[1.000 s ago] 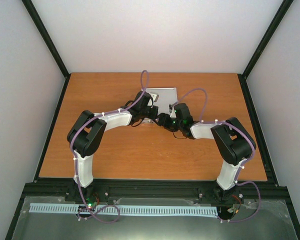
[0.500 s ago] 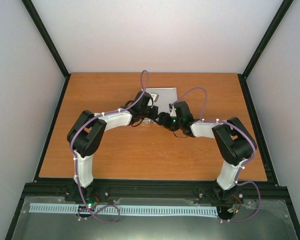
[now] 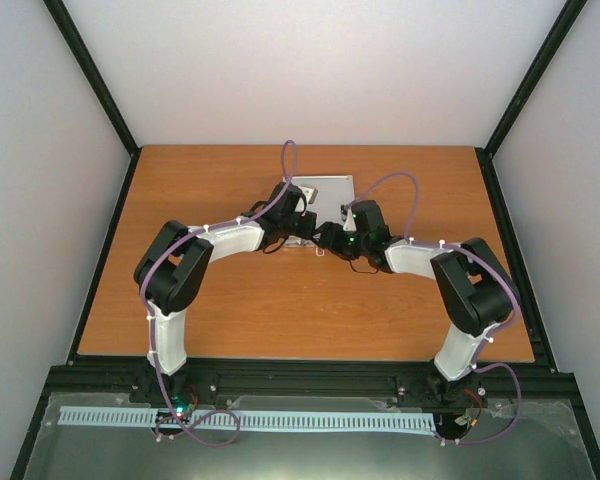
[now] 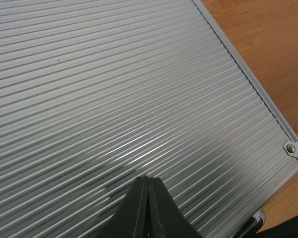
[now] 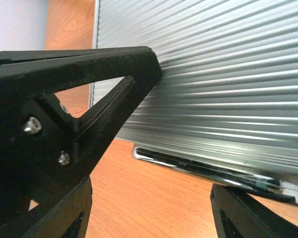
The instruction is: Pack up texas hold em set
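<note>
The silver ribbed aluminium case (image 3: 332, 187) of the texas hold em set lies closed and flat at the back middle of the table. My left gripper (image 4: 148, 179) is shut with nothing in it, its tips over the ribbed lid (image 4: 114, 89) close to the case's near right corner (image 4: 290, 148). My right gripper (image 5: 188, 148) is open at the case's near side. Its fingers (image 5: 89, 99) both stand on the near side of a chrome and black bar (image 5: 198, 167) that sticks out under the lid (image 5: 223, 64). They do not touch it.
The wooden table (image 3: 240, 300) runs round the case on all sides. Black frame posts (image 3: 92, 70) and white walls close in the workspace. The two arms meet over the case's near edge (image 3: 315, 240).
My right gripper has edged a little up and right, closer to the case's near edge. The left arm and the case have not moved.
</note>
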